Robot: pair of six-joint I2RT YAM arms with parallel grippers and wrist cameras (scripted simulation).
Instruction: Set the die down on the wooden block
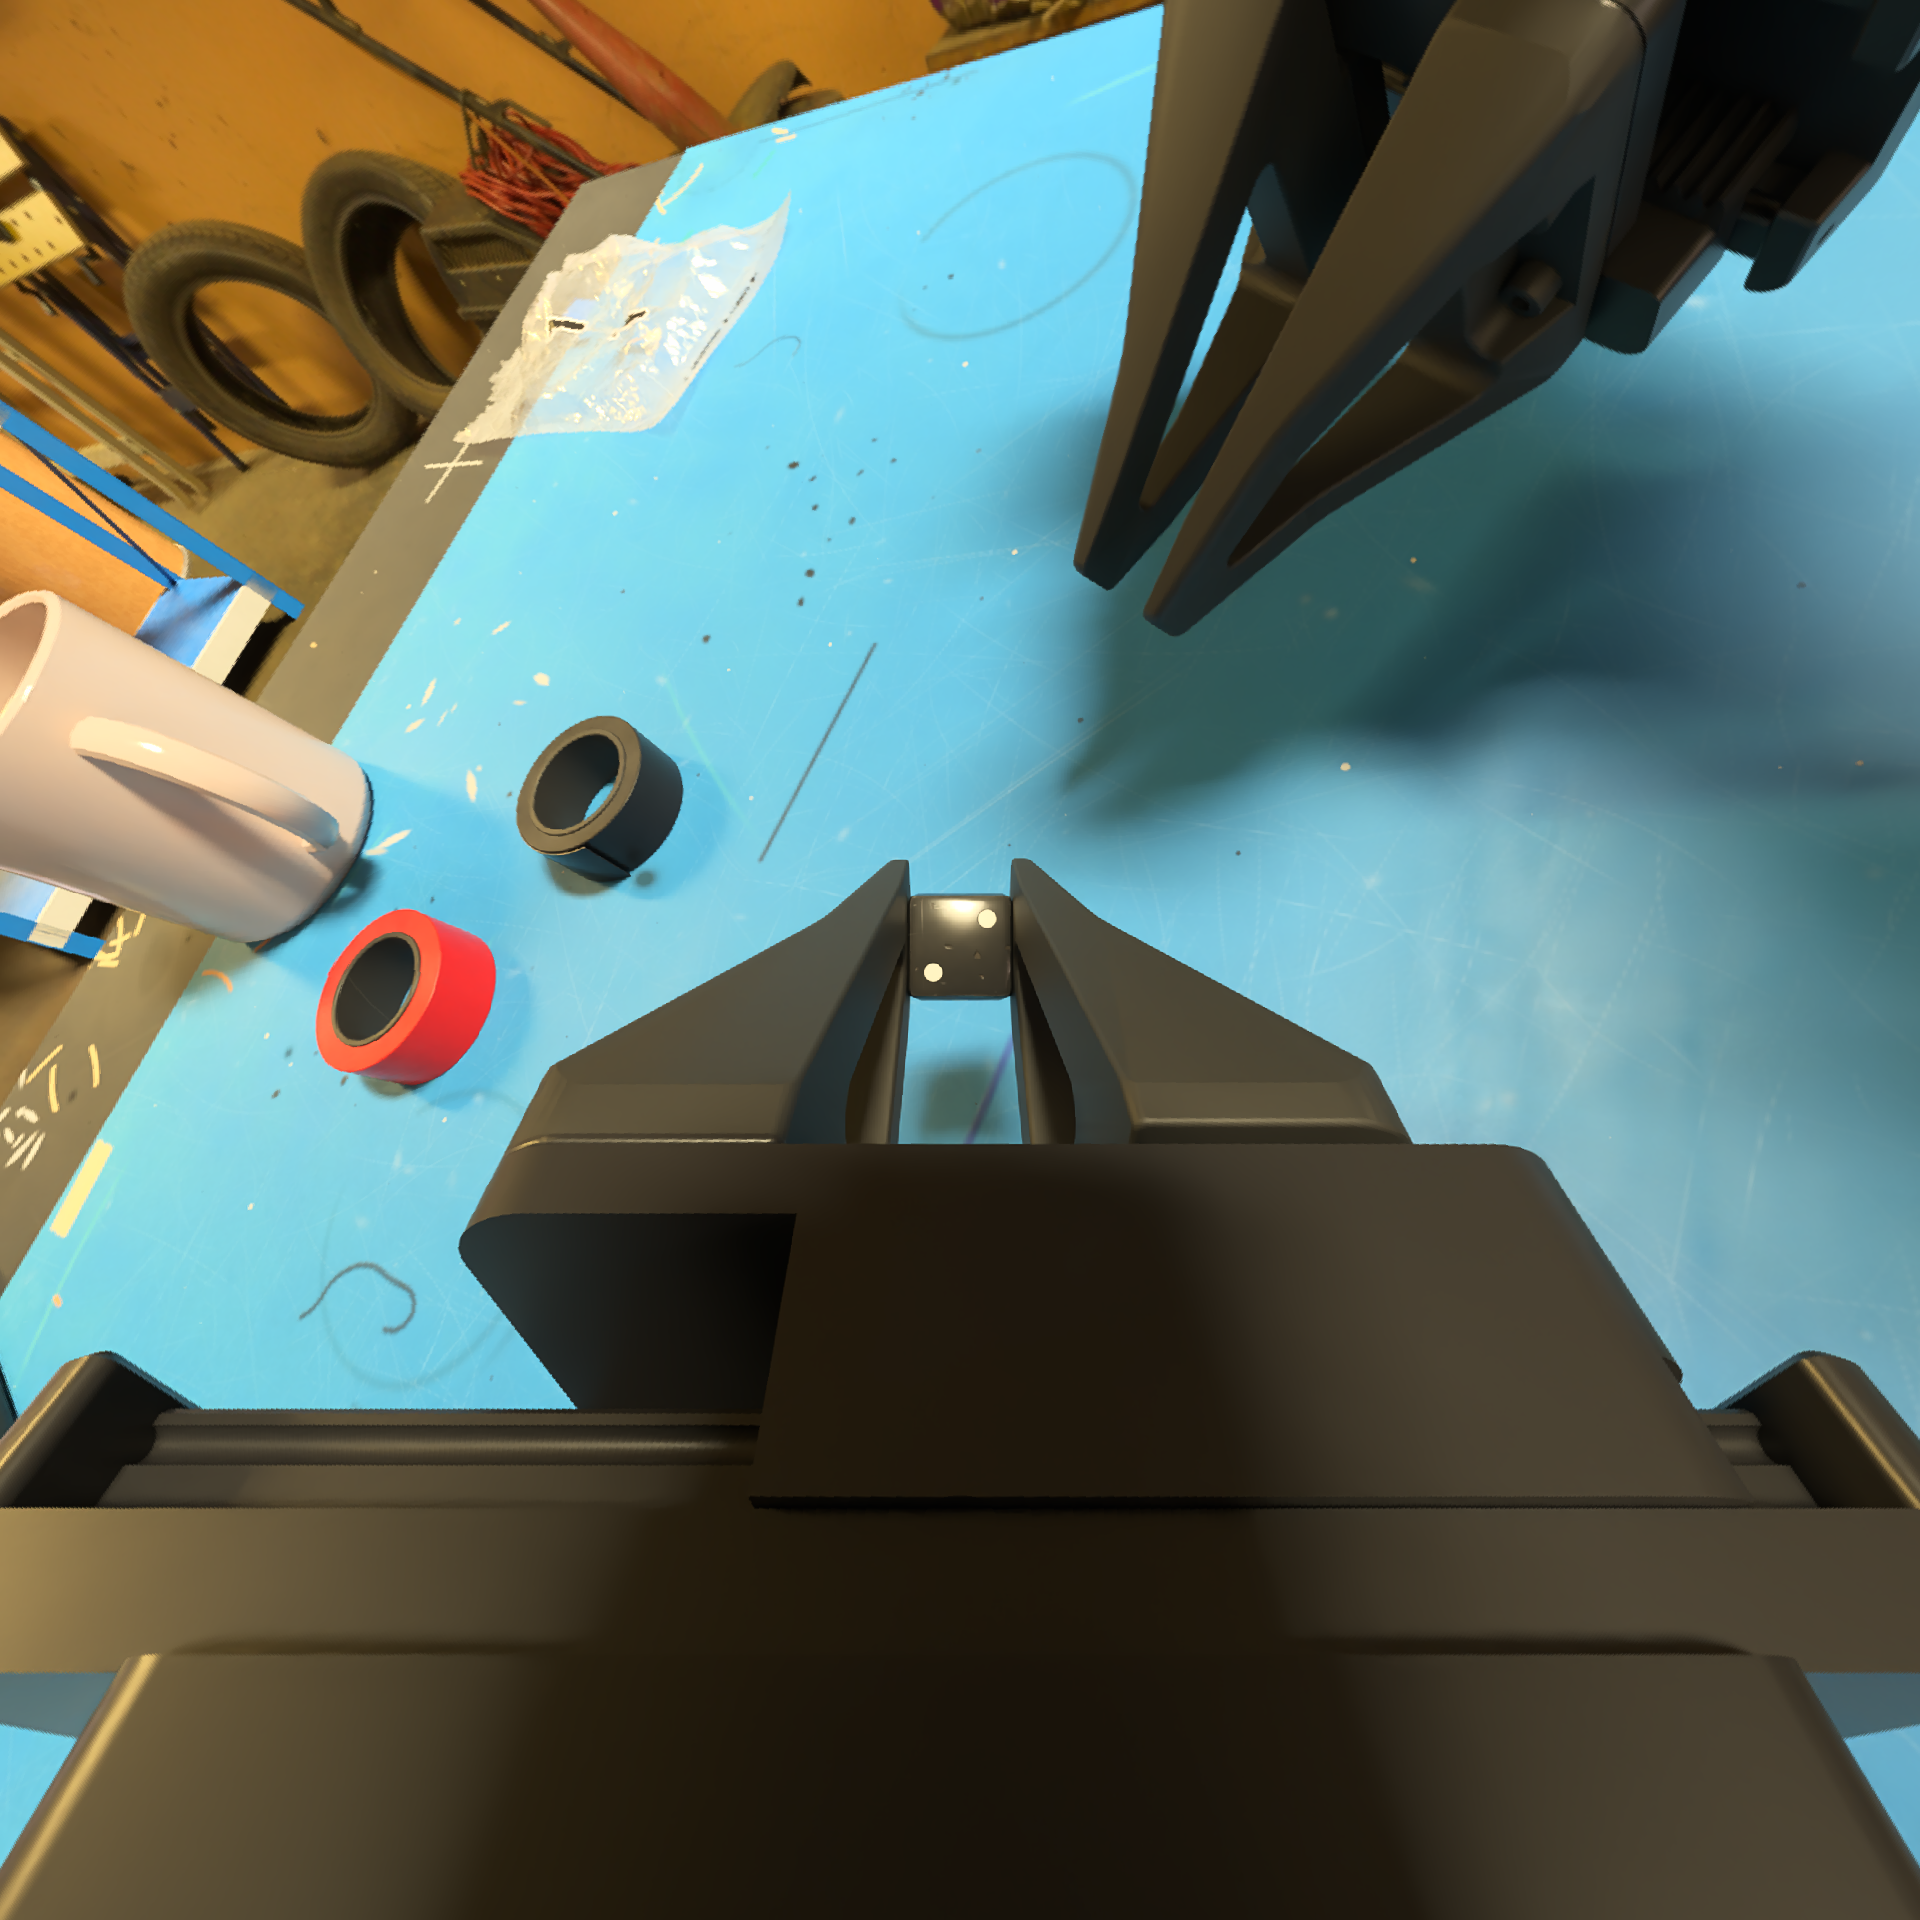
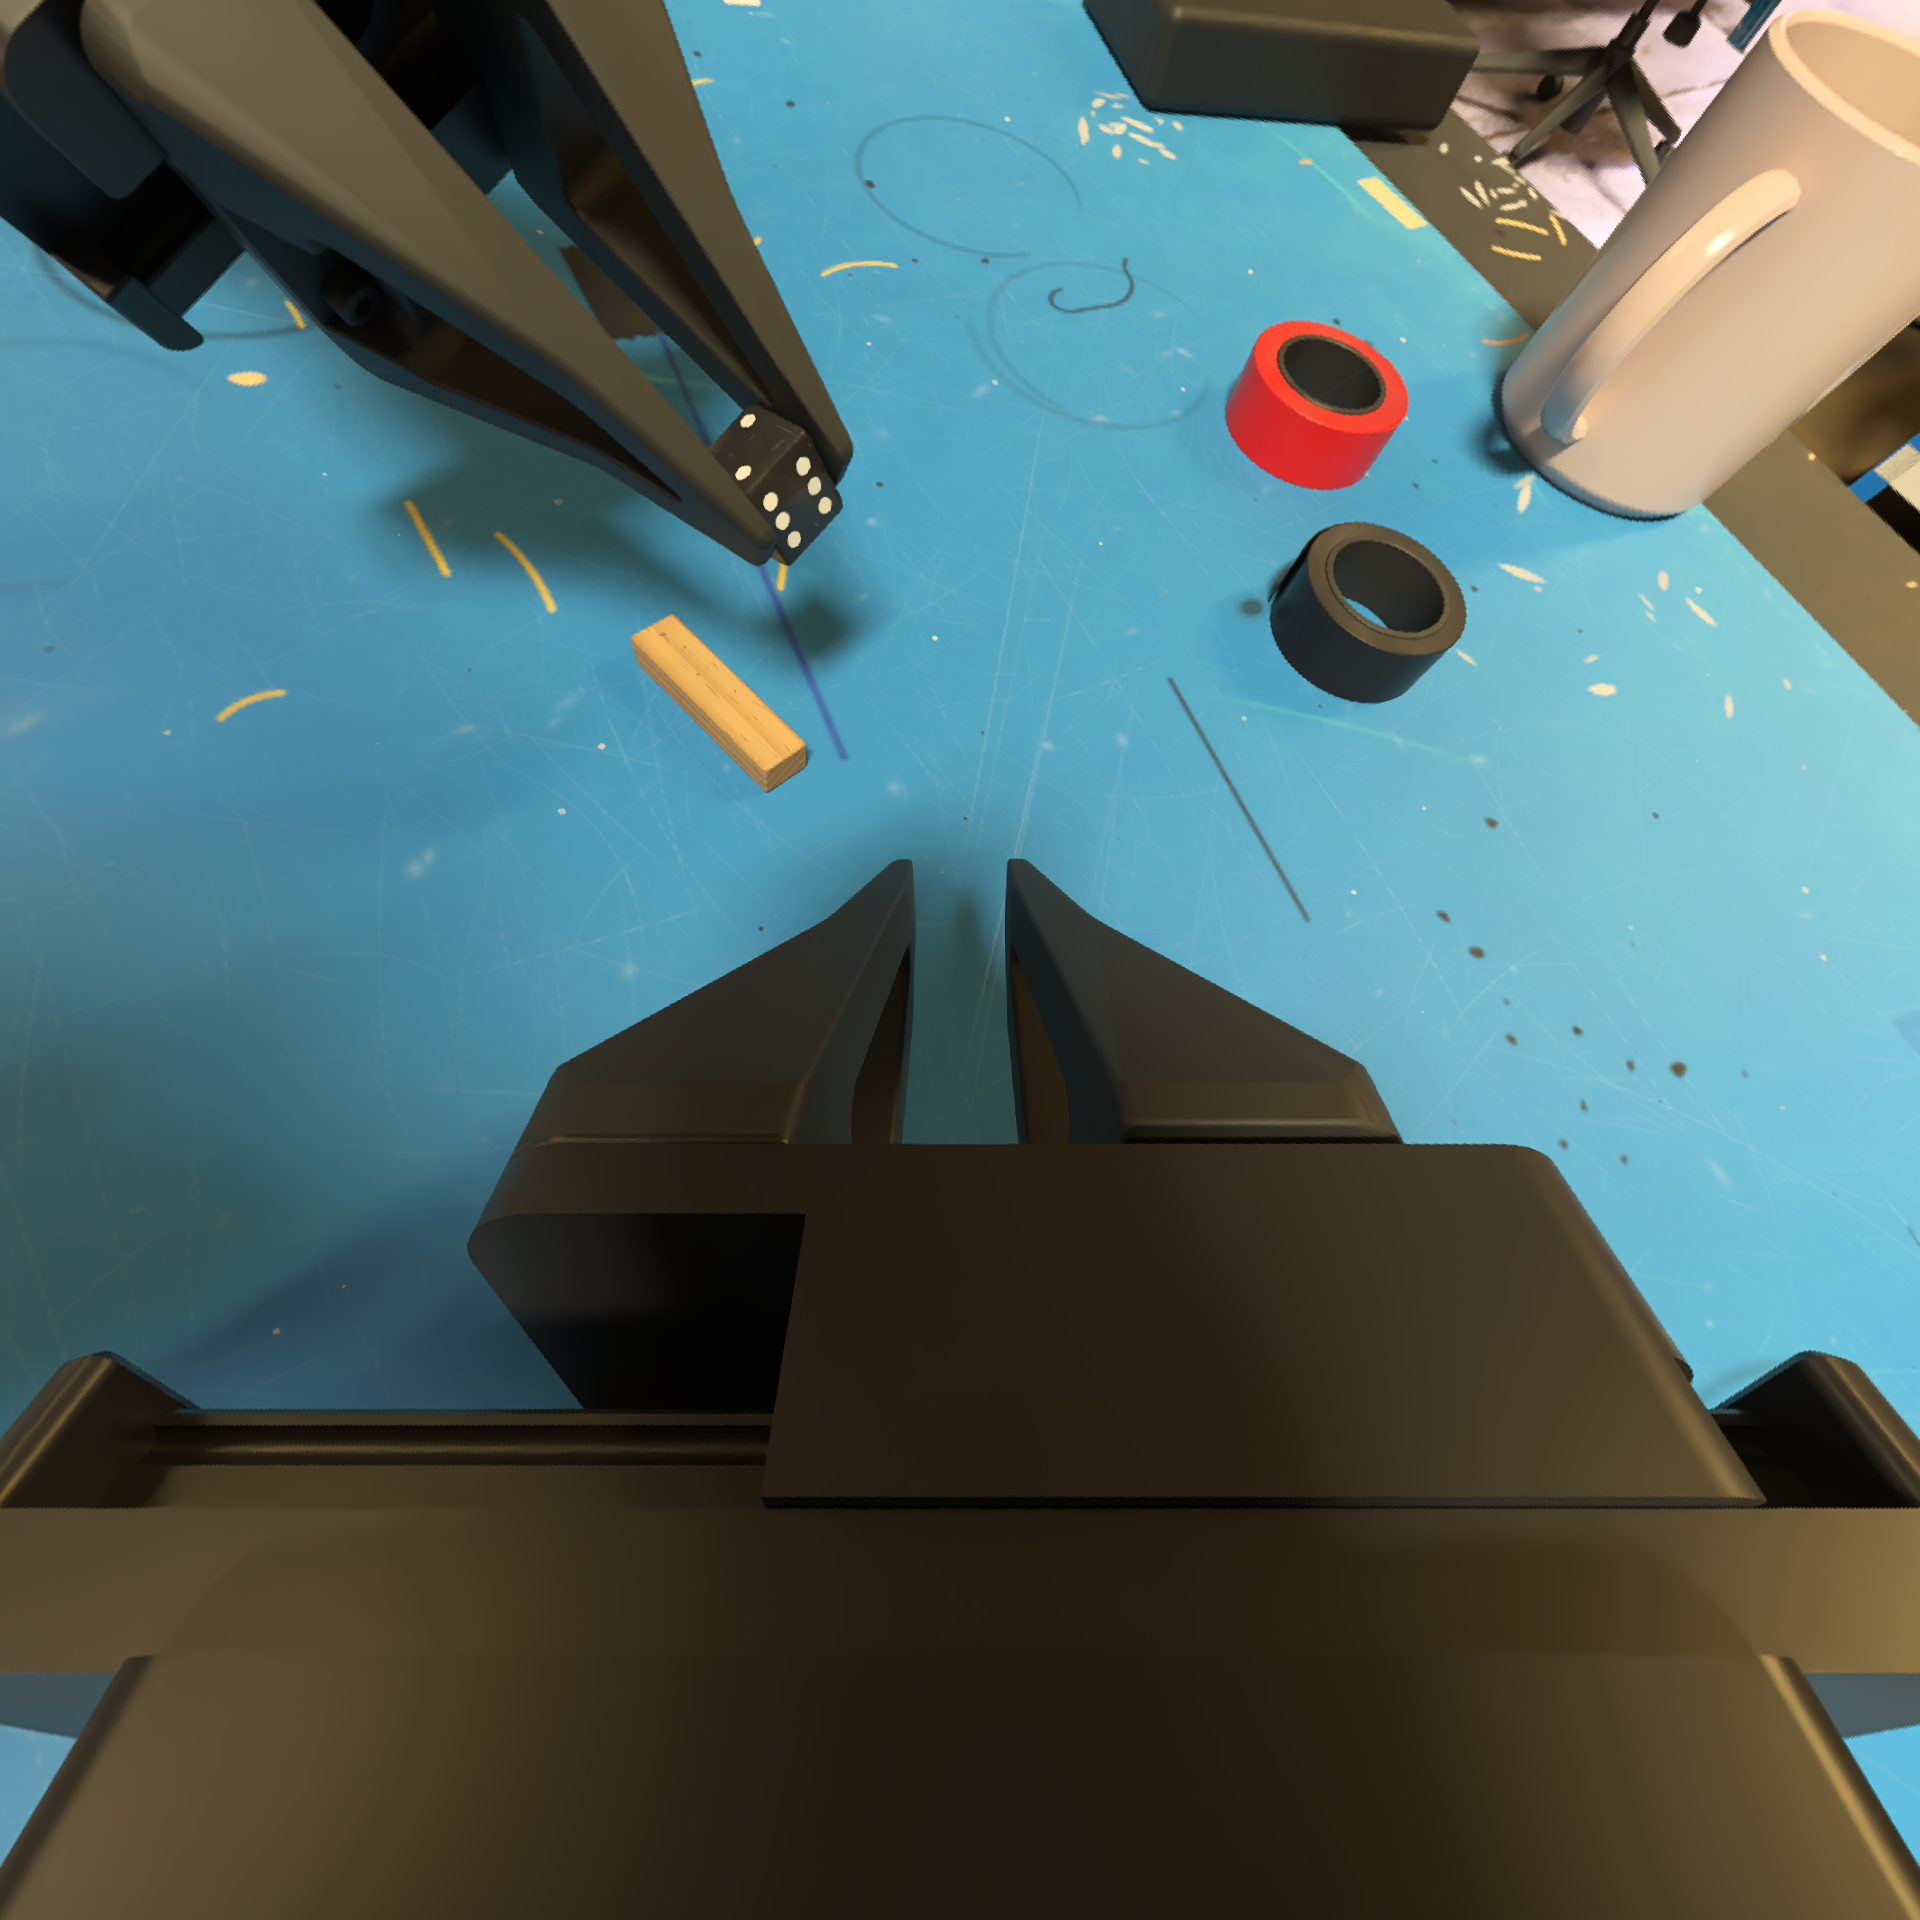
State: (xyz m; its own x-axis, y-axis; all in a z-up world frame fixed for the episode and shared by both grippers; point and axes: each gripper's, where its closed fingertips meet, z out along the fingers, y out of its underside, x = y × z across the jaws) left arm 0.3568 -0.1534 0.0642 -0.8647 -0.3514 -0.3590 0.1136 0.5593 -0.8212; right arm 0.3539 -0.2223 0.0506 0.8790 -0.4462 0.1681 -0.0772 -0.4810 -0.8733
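My left gripper (image 1: 960, 871) is shut on a black die (image 1: 959, 945) with white pips and holds it above the blue table. In the right wrist view the same gripper (image 2: 805, 511) comes in from the upper left with the die (image 2: 779, 486) at its tips. The wooden block (image 2: 719, 701), a small pale bar, lies flat on the table just below and left of the die. The die's shadow falls on the table beside the block's far end. My right gripper (image 2: 959, 871) is empty, its fingers a narrow gap apart, nearer than the block; it also shows in the left wrist view (image 1: 1135, 601).
A red tape roll (image 2: 1316, 403), a black tape roll (image 2: 1366, 611) and a white mug (image 2: 1704, 301) standing upright are toward the table's edge. A clear plastic bag (image 1: 623, 332) lies near the far edge. A dark box (image 2: 1288, 57) sits at the far side.
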